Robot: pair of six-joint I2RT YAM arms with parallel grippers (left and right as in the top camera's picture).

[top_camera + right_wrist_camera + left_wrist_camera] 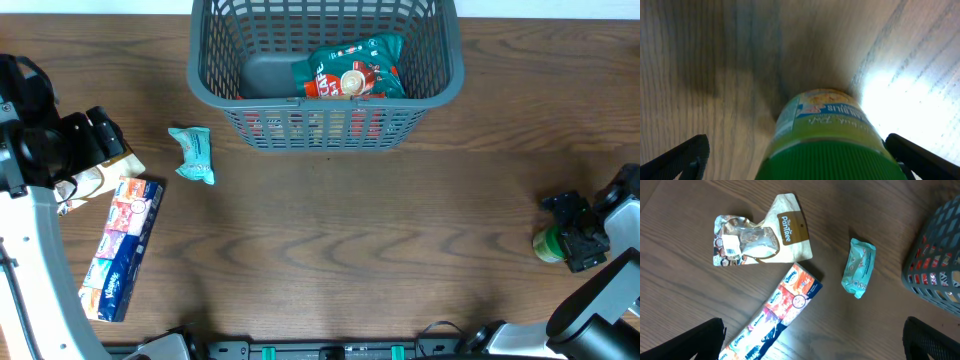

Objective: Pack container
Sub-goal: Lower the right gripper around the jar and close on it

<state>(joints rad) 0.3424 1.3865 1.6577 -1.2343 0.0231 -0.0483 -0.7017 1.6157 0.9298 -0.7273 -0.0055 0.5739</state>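
While hanging over the table's left side, stands spread wide and pinches nothing: left gripper (815, 345), dark fingers (705, 340) at the bottom corners of its wrist view, white arm running up along the left edge from the near corner. Directly under it, on bare wood, a long blue tissue pack (785, 310); just beside that pack's far end, a brown and white pouch (760, 237); apart from both and nearer the basket, a small teal packet (858, 267). Over at the right edge, right gripper (795, 160) likewise spread, set low around a green-capped jar (825, 125), one finger to each side of the cap; contact with the jar, cannot tell. Arm bent in from the near right corner. Farther out, at the far middle of the brown wooden table (350, 250), the container (325, 130), with a red and teal bag (350, 72) lying on its floor toward the right. Beyond the far edge, only a pale strip of room
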